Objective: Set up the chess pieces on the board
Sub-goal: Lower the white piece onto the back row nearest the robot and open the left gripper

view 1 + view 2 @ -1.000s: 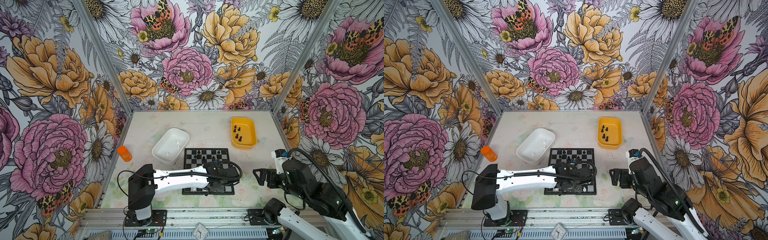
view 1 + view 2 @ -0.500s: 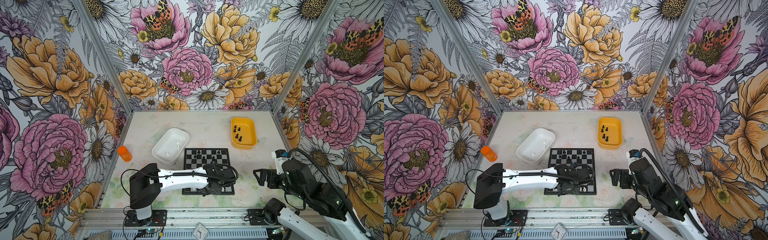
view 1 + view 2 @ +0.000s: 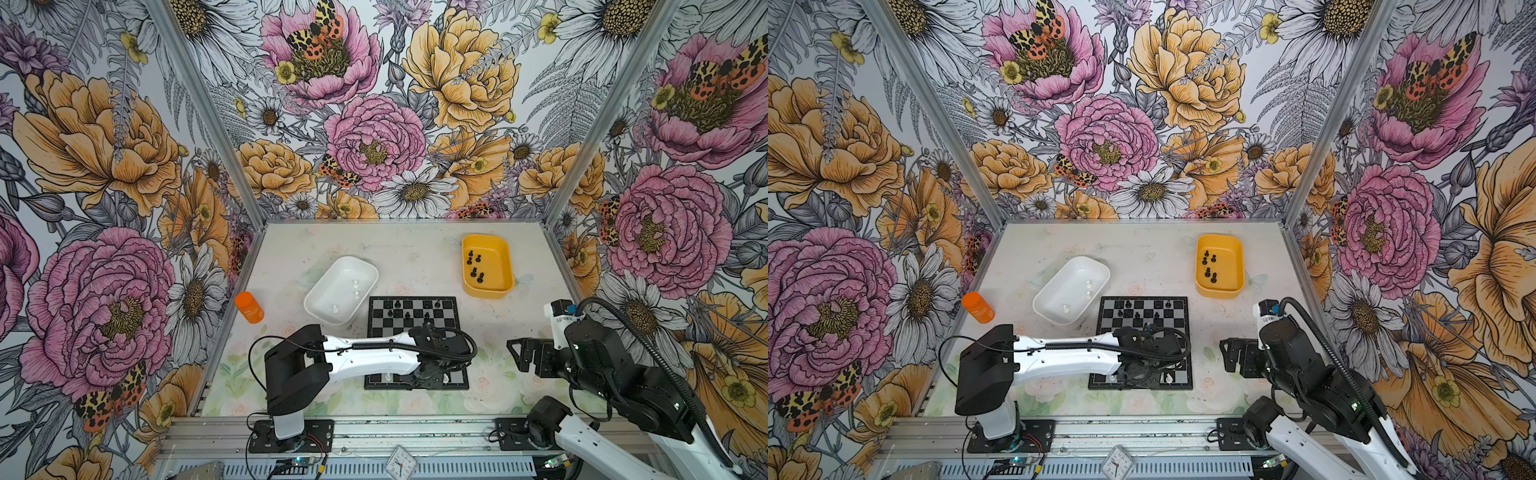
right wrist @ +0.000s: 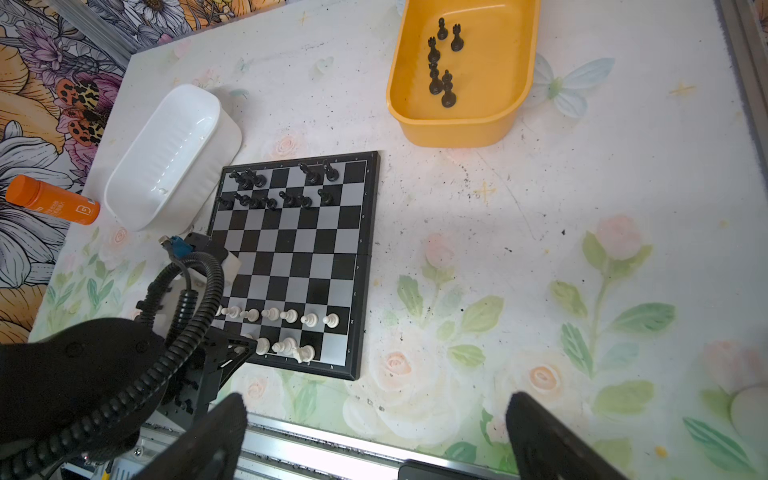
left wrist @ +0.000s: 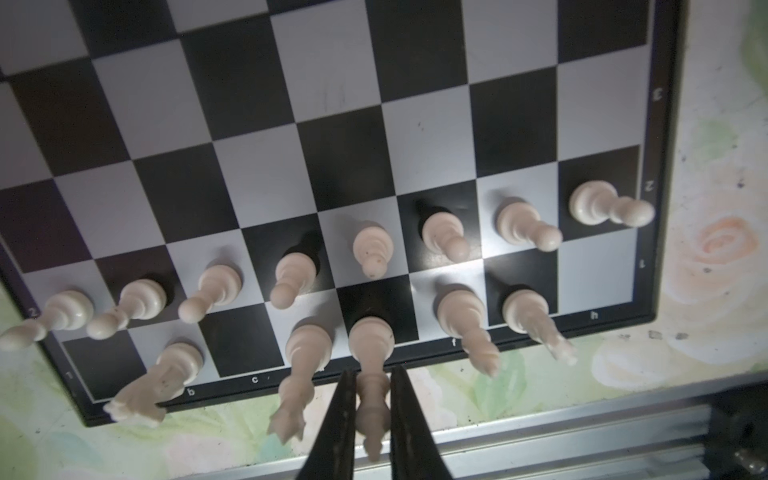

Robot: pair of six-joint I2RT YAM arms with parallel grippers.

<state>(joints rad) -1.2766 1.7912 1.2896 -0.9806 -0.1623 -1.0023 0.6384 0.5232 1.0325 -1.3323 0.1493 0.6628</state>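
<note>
1. Walls (image 3: 374, 124) printed with large flowers box in a pale, scuffed worktop (image 3: 415, 257) with faint roses. The board (image 3: 446, 324), a thin black-framed square of black and silvery checks, lies low in the middle of both top views.
2. White is nearly done. Eight pawns (image 5: 372, 245) fill their row, and the back row holds five pieces, with its a, c and h squares bare. Three white pieces (image 3: 356, 294) wait in the white tub (image 3: 332, 278), upper left of the board.
3. In the left wrist view's lower middle, the left pincer (image 5: 372, 370) is closed on the king (image 5: 371, 338), whose base sits on its e square. Letting go looks like the step in hand.
4. Black lags: its far rows (image 4: 286, 199) are patchy, and five black pieces (image 4: 440, 79) stand in the yellow tub (image 3: 496, 262), upper right of the board.
5. The right pincer (image 4: 376, 419) hangs open and empty, right of the board.
6. The pieces are tiny turned plastic, ivory-matte or glossy black. Both tubs are smooth, shallow and round-cornered.
</note>
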